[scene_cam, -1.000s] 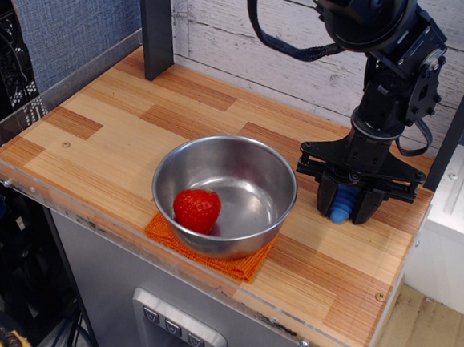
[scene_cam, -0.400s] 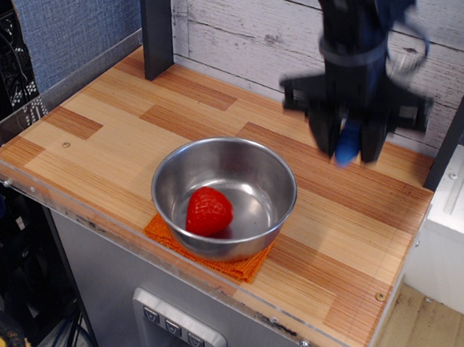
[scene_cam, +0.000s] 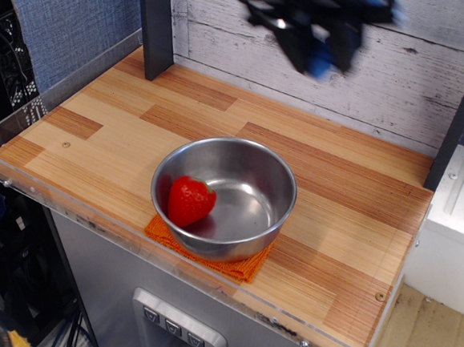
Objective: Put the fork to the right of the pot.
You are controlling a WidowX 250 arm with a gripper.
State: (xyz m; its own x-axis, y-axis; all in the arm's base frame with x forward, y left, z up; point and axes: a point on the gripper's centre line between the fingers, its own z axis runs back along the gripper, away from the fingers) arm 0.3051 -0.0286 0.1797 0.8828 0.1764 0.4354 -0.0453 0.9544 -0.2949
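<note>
No legible text or labels.

The wooden tabletop [scene_cam: 349, 223] to the right of the pot [scene_cam: 224, 195] lies bare out to its right edge; the strip behind the pot, up to the plank wall [scene_cam: 433, 69], is bare too; the pot sits on an orange cloth [scene_cam: 233, 262] near the front edge, a strawberry [scene_cam: 189, 201] inside it; a dark post [scene_cam: 155, 24] blocks the back left corner, another [scene_cam: 462, 111] the right rear; the gripper [scene_cam: 322, 48], blurred, hangs high above the back with the fork [scene_cam: 321, 61]
</note>
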